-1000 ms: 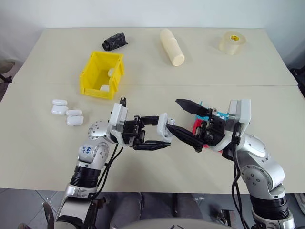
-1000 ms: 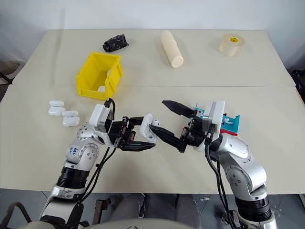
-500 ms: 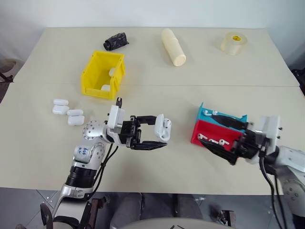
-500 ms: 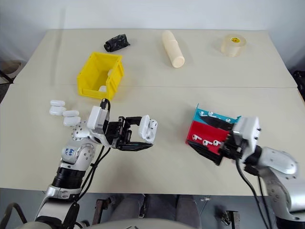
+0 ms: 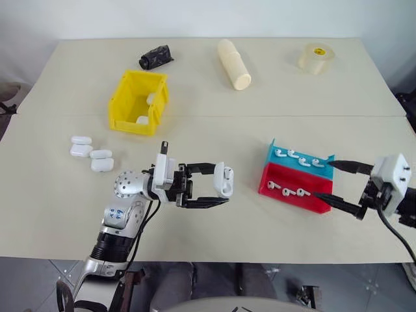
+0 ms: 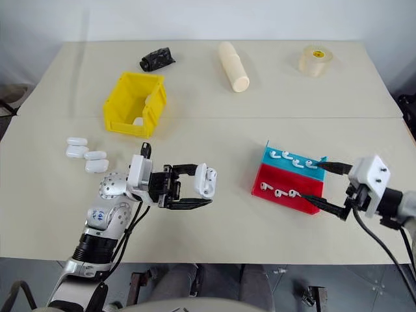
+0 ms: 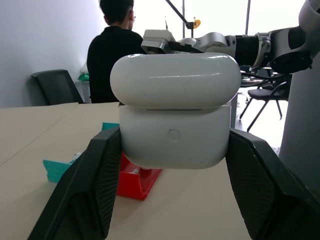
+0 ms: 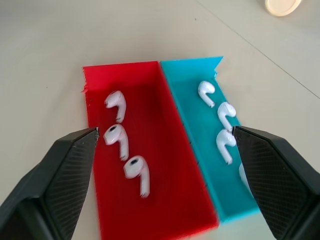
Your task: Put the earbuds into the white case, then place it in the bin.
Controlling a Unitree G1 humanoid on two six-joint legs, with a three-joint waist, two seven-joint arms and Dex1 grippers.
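Observation:
My left gripper [image 5: 222, 184] is shut on the white case [image 5: 223, 180] and holds it above the table's near middle, pointing right. In the left wrist view the case [image 7: 175, 110] sits between both fingers, its lid flipped open. The earbuds [image 8: 122, 142] lie in a red tray [image 5: 294, 195] and a teal tray [image 5: 304, 162] to the right. My right gripper [image 5: 325, 179] is open at the trays' right end, its fingers [image 8: 65, 170] spread wide and nothing held. The yellow bin [image 5: 120, 107] stands at the back left with white cases inside.
Two more white cases [image 5: 91, 153] lie on the table left of my left arm. At the back are a black object [image 5: 156, 56], a cream roll [image 5: 234, 64] and a tape roll [image 5: 316, 57]. A person [image 7: 112, 60] stands beyond the table in the left wrist view.
My right gripper has pulled away from the case and swung far right, ending beside the trays. The left gripper kept hold of the case and stayed nearly in place.

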